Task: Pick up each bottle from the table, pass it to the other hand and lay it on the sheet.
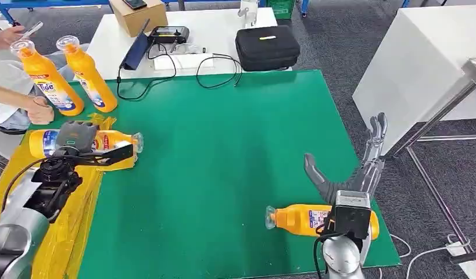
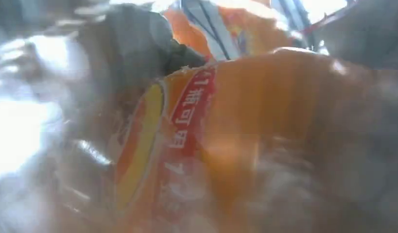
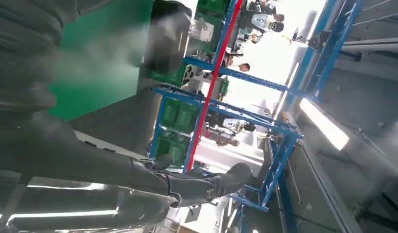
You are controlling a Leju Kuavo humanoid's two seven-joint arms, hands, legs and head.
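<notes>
- A green-topped table (image 1: 224,174) seen from the robot's head, with a yellow plastic sheet (image 1: 78,226) draped over its left edge.
- The left hand (image 1: 75,138) holds an orange bottle (image 1: 116,142) sideways just above the sheet, cap pointing toward the middle of the table. The fingers wrap over the bottle's body, so it looks grasped; the left wrist view is a close blur of orange label and cannot confirm this.
- The right hand (image 1: 357,168) hangs over the table's right edge with fingers stretched out and apart, grasping nothing.
- A second orange bottle (image 1: 299,220) lies on its side near the front right corner, just beside the right wrist, cap pointing left.
- Two more orange bottles (image 1: 87,75) stand upright at the back left corner, where a person's hand (image 1: 39,110) touches one.
- Judged step: setting the left bottle down on the sheet. To do it well, the bottle should lie fully on the sheet and settled before the fingers spread, and the hand should lift straight up so the round body does not roll off toward the green top.
</notes>
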